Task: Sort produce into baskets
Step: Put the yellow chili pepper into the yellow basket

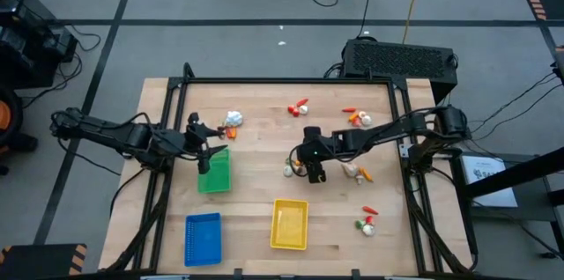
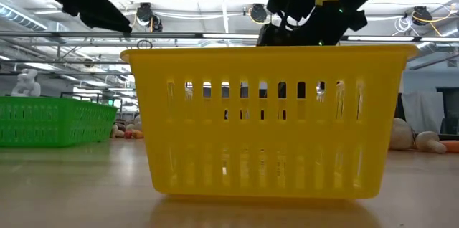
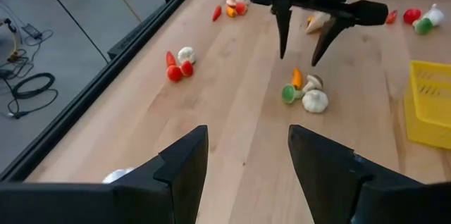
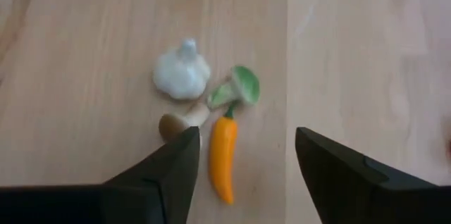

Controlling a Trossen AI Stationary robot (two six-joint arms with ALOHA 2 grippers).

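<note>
Below my right gripper [image 4: 243,155] lies a cluster of four produce pieces: one white garlic bulb [image 4: 182,72], one green-capped mushroom [image 4: 237,89], one brown-capped mushroom [image 4: 176,123] and one orange pepper [image 4: 223,155]. They lie close together near the middle of the wooden surface [image 1: 256,183]. My right jaws are spread and empty, slanting down above the cluster, with the orange pepper between them in the right wrist view.

Further produce lies in small groups toward the far edge and the right side; individual pieces there are too small to count reliably.

Three baskets stand on the surface: one green basket [image 1: 214,173], one blue basket [image 1: 203,238], one yellow basket [image 1: 289,224]. In the low view the yellow basket hides most of the scene behind it.

My left gripper [image 1: 204,143] hangs at the green basket's far end, its jaws spread and empty.
</note>
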